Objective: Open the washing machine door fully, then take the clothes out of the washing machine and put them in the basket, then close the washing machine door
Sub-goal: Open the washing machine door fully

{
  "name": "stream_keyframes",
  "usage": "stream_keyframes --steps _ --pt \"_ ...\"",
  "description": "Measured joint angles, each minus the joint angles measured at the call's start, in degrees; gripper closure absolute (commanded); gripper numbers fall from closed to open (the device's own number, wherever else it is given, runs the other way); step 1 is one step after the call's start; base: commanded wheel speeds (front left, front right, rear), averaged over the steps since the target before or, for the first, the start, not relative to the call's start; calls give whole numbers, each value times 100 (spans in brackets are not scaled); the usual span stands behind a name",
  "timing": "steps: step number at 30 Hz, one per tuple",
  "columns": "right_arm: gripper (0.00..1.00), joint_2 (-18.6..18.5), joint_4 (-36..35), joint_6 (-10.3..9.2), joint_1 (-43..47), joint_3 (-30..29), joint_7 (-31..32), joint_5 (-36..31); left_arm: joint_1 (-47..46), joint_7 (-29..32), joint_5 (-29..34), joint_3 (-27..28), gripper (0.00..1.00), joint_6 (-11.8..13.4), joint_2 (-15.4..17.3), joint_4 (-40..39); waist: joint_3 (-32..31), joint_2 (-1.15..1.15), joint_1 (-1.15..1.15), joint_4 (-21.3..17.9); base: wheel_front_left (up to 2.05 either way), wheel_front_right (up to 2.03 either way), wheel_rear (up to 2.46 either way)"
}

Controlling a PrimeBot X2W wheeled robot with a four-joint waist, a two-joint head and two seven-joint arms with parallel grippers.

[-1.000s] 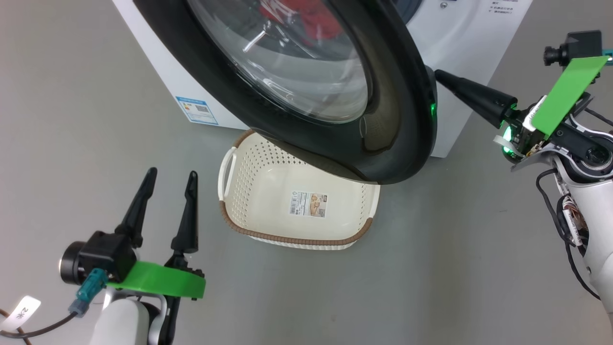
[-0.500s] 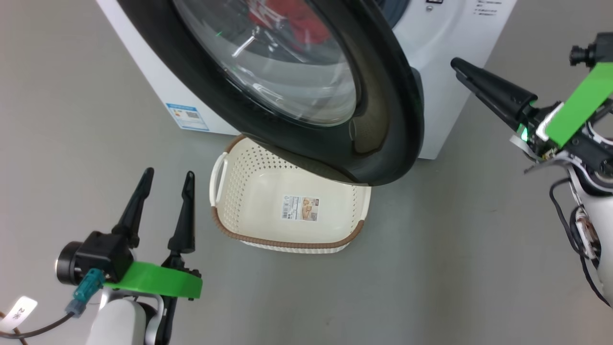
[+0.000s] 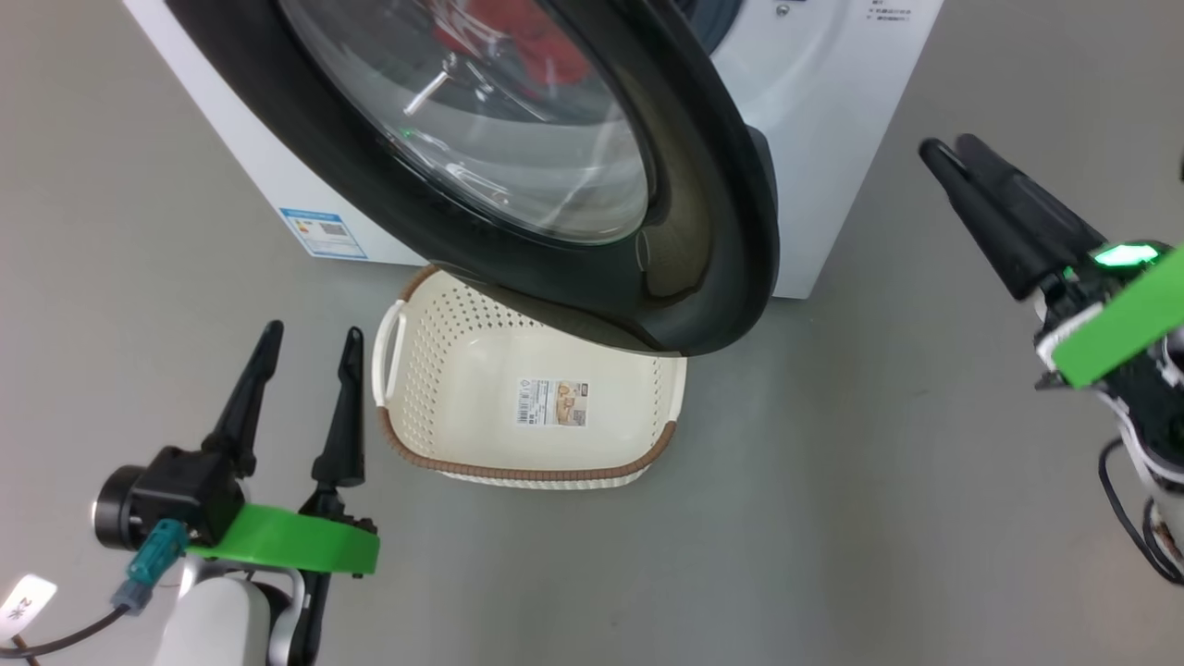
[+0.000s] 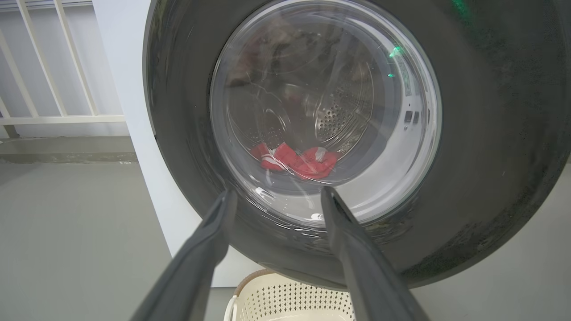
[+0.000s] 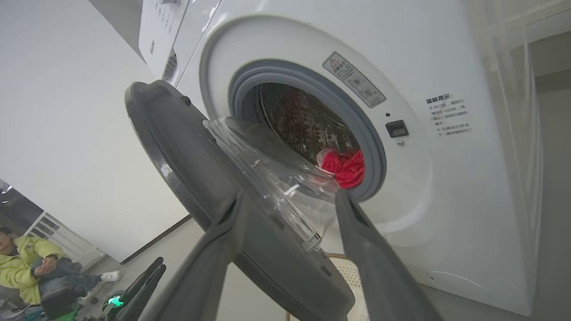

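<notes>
Right wrist view: the washing machine door (image 5: 192, 178) is seen partly open; the clothes (image 5: 343, 167) lie behind it in the drum (image 5: 303, 125), the basket (image 3: 518, 474) beneath it unfilled. Left gripper (image 3: 312, 328) and right gripper (image 3: 947, 146) are spread, empty.

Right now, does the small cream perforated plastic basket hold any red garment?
No, the basket shows just a paper label on its bottom, while the red clothes lie in the steel drum.

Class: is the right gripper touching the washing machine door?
Apart. Head view shows a wide gap between the right gripper and the washing machine door.
</notes>
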Motion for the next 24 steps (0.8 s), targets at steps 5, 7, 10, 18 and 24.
stream_keyframes --steps 5,7,10,18,24 --pt "0 -331 -245 0 388 226 -960 -616 4 0 0 32 0 0 29 -37 51 0 0 -60 0 0 0" --pt "0 -541 -253 1 522 380 -1380 -1152 5 0 0 36 0 0 32 -53 70 0 0 -74 0 0 0" --pt "0 -588 -201 1 716 475 -1990 -1489 8 0 1 55 0 -1 36 -67 85 0 0 -95 0 0 0" --pt "0 -347 87 1 1170 379 -2704 -2446 21 0 29 69 0 -1 40 -99 158 0 0 -128 0 0 0" --pt "0 337 102 1 1630 -247 -2707 -3151 38 0 30 78 0 -1 38 -112 155 0 0 -160 0 0 0"
